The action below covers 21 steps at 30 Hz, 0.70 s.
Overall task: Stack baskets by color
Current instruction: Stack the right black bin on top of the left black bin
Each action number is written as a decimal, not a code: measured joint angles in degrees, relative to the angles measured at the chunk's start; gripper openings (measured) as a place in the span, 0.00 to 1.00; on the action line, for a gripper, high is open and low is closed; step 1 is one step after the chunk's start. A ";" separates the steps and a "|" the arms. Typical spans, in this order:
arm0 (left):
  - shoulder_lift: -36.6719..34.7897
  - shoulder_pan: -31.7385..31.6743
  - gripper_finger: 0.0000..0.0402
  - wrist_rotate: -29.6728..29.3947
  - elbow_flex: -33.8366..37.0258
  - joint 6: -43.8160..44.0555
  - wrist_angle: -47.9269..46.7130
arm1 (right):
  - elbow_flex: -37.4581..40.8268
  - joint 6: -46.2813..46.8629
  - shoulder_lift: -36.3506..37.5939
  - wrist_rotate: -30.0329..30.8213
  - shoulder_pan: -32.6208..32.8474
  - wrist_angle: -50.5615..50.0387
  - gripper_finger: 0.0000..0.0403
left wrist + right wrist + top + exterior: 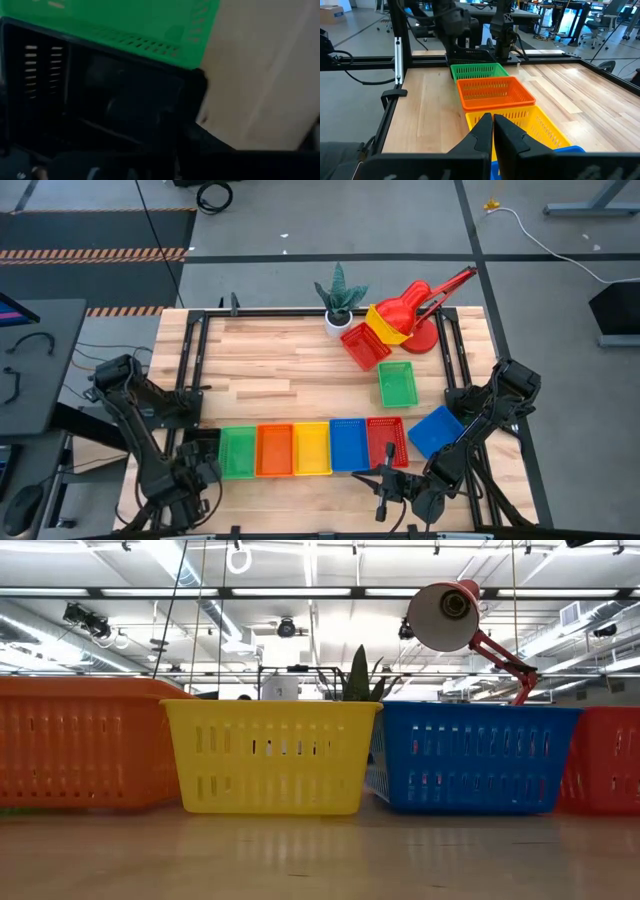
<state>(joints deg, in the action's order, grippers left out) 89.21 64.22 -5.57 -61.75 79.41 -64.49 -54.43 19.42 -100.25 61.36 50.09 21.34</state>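
Six baskets stand in a row along the table's near edge: black (205, 440), green (238, 452), orange (275, 450), yellow (312, 448), blue (349, 444) and red (387, 442). A second blue basket (436, 430) lies askew at the row's right end. Farther back are a green basket (397, 383), a red one (365, 345) and a yellow one (385, 325). My left gripper (200, 470) points down at the black basket's (100, 100) near end and is shut on it. My right gripper (492, 132) is shut on nothing, near the front edge, looking along the row. My left gripper comes from above, pointing down, at the black basket's rim near the corner (192, 92) beside the green basket (125, 25). The dark fingers and dark plastic hide how they meet. The basket sits level beside the green one (480, 70); whether it rests on the table I cannot tell.
A white-potted plant (340, 305) and a red desk lamp (430, 305) stand at the far edge, the lamp's head above the yellow basket there. Black frame rails (195, 370) run along the table's left and right sides. Bare wood (280, 370) lies between the row and the far edge.
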 joint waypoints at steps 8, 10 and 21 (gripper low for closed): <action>0.00 -0.45 0.01 2.44 -5.51 0.70 -10.40 | 0.00 -0.08 0.00 0.00 -0.02 0.00 0.05; -0.11 -0.37 0.01 0.45 -7.74 1.60 -11.67 | 0.00 -0.04 0.00 0.00 -0.02 0.00 0.05; 0.00 -0.26 0.01 -4.22 3.04 2.06 4.73 | 0.00 0.07 0.00 -0.02 -0.02 -0.01 0.05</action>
<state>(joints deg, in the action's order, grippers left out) 89.21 63.96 -9.79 -58.71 81.47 -59.77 -54.43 19.49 -100.25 61.34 50.06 21.33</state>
